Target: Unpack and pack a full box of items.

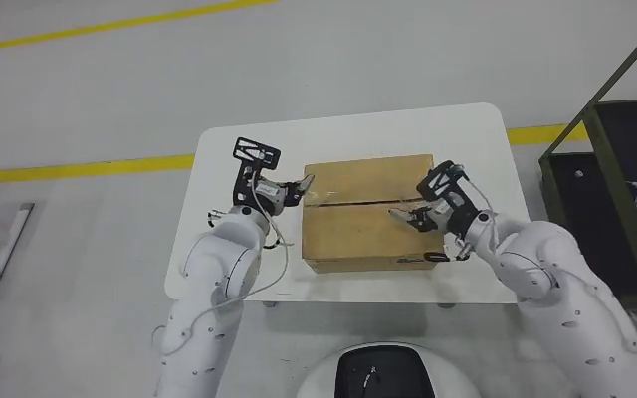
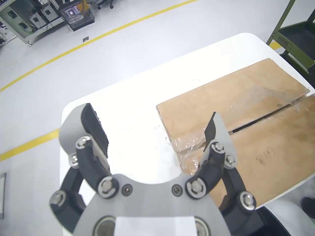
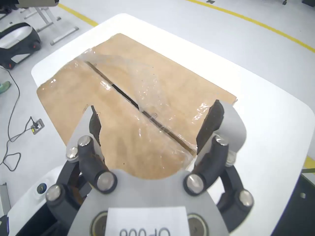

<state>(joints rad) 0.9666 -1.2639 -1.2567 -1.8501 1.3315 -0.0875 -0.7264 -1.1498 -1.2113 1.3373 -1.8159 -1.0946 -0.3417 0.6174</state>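
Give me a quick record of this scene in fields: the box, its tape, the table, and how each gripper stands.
box: cardboard box, top flaps shut, a narrow seam between them
tape: clear tape, loose and wrinkled along the seam
support: white table
left gripper: open, at one end of the seam
right gripper: open, above the opposite end
task state: no items unpacked yet

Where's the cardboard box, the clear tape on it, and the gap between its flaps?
cardboard box (image 1: 348,234), top view, near flap.
clear tape (image 3: 144,85), right wrist view, crinkled film over the seam.
gap (image 2: 258,120), left wrist view, middle of the dark slit.
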